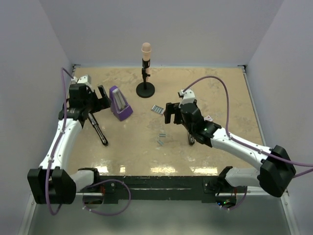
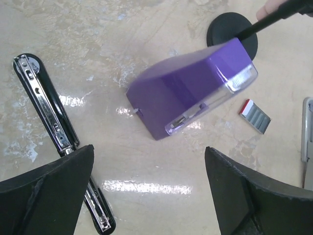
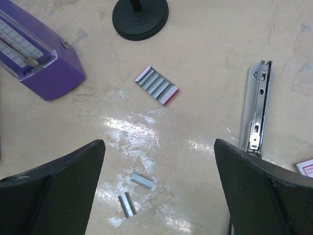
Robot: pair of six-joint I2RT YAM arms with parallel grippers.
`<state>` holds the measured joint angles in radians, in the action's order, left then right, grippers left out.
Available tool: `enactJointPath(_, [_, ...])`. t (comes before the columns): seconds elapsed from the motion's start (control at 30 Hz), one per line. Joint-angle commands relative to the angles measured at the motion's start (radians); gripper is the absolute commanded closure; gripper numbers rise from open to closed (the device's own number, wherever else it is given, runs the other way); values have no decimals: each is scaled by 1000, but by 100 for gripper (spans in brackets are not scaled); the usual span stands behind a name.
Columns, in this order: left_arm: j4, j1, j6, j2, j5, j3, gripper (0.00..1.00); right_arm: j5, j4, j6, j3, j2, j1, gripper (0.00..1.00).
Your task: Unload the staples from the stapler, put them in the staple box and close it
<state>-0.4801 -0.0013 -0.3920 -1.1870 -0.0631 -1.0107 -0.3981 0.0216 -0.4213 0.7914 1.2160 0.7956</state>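
Observation:
The black stapler (image 1: 98,129) lies flat on the table at the left, its silver channel facing up; it also shows in the left wrist view (image 2: 46,113). A flat ribbed grey strip of staples (image 1: 156,109) with red and white ends lies mid-table, and shows in both the right wrist view (image 3: 156,85) and the left wrist view (image 2: 254,116). Two small loose staple strips (image 3: 141,180) lie in front of my right gripper (image 3: 159,142), which is open and empty above the table. My left gripper (image 1: 103,97) is open and empty, hovering between the stapler and the purple wedge.
A purple wedge-shaped object (image 1: 120,104) stands right of my left gripper (image 2: 149,149). A black stand with a pinkish top (image 1: 145,73) is at the back. A slim silver-railed piece (image 3: 257,112) and a pink-and-white card (image 1: 208,118) lie by my right arm.

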Motion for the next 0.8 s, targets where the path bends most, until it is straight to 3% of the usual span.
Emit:
enactJointPath(0.0, [96,9,38,119,-75,98,0,85,14,217,136,112,-32,1])
enactJointPath(0.13, [150,11,13,257,-96,176,0,183,44,325,245,290,-68,1])
enactJointPath(0.3, [153,9,-19,409,-11,199,1,289,43,453,374,485,-101,2])
enactJointPath(0.47, [100,9,-36,443,149,170,1,353,-11,530,529,645,-130,1])
enactJointPath(0.77, [86,9,-44,452,167,162,1,513,-106,681,646,817,-157,4])
